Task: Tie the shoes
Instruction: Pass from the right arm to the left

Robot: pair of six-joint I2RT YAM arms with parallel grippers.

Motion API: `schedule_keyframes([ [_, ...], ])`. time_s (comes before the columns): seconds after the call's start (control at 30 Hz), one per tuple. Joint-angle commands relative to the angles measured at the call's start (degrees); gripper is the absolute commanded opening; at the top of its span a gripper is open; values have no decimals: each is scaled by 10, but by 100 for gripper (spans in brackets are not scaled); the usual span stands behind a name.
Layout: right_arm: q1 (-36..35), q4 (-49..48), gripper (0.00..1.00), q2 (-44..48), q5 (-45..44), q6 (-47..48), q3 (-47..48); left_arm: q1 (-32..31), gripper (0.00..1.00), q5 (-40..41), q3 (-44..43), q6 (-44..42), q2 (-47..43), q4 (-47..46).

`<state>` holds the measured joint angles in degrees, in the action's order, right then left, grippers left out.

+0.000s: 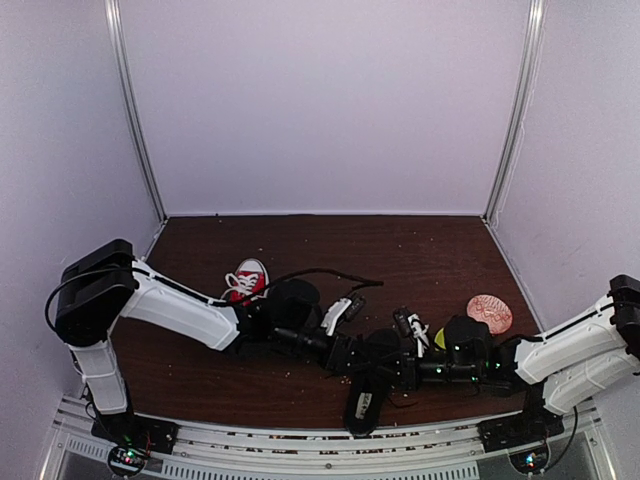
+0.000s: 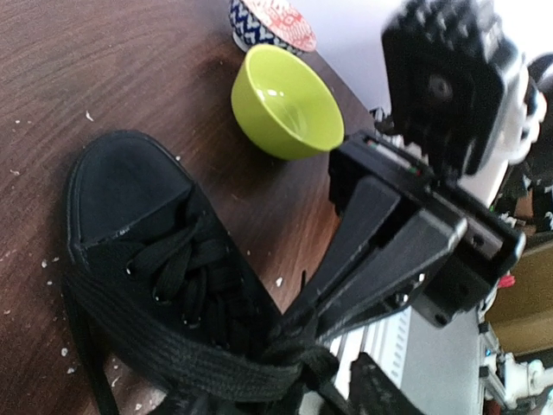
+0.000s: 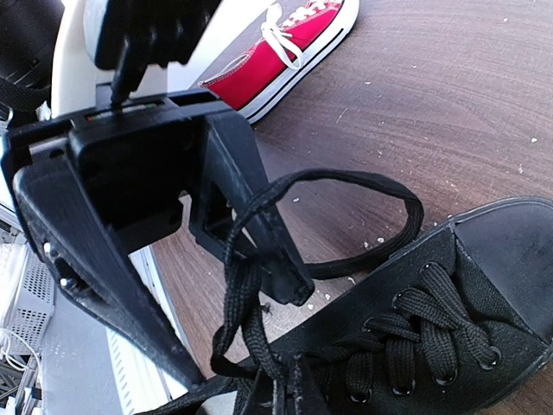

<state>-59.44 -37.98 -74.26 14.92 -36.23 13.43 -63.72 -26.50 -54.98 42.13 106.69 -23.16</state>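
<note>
The black shoe (image 1: pixel 368 385) lies between my two grippers near the table's front edge, toe cap (image 2: pixel 125 186) pointing away in the left wrist view. My right gripper (image 3: pixel 295 393) is shut on the black laces just above the shoe's tongue, where the strands bunch into a knot (image 2: pixel 315 341). My left gripper (image 3: pixel 242 333) stands open beside it, with a black lace loop (image 3: pixel 380 216) hanging round one of its fingers (image 3: pixel 259 225). The red sneaker (image 1: pixel 247 279) with white laces lies behind the left arm, untouched.
A lime-green bowl (image 2: pixel 285 99) and a patterned bowl (image 2: pixel 272 22) stand just right of the black shoe; the patterned bowl (image 1: pixel 489 313) shows beside the right arm. White crumbs dot the brown table. A metal rail (image 1: pixel 300 445) runs along the near edge.
</note>
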Motion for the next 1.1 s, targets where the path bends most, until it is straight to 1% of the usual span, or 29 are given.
schedule_keyframes([
  [0.0,3,-13,0,6,-18,0,-1,4,56,-27,-14,-47,-20,24],
  [0.07,2,-12,0,5,-17,0,0,4,55,-28,-14,-53,-20,27],
  [0.23,3,-10,0,6,-12,1,1,4,49,-9,-29,-63,-10,59],
  [0.37,2,-8,0,5,-10,1,2,4,43,-5,-36,-58,-4,46],
  [0.53,3,-8,0,4,-7,1,3,4,38,-4,-38,-50,1,27],
  [0.57,2,-8,0,4,-7,2,3,3,37,-7,-39,-46,4,21],
  [0.77,3,-9,0,9,-6,-1,-1,3,15,-10,-36,-44,12,12],
  [0.83,3,-4,0,16,-4,-2,-2,2,10,5,-36,-59,9,30],
  [0.97,2,18,0,37,12,-3,-4,-2,7,74,-37,-109,-1,81],
  [1.07,2,35,0,49,31,-4,-5,-6,4,108,-40,-127,-3,81],
])
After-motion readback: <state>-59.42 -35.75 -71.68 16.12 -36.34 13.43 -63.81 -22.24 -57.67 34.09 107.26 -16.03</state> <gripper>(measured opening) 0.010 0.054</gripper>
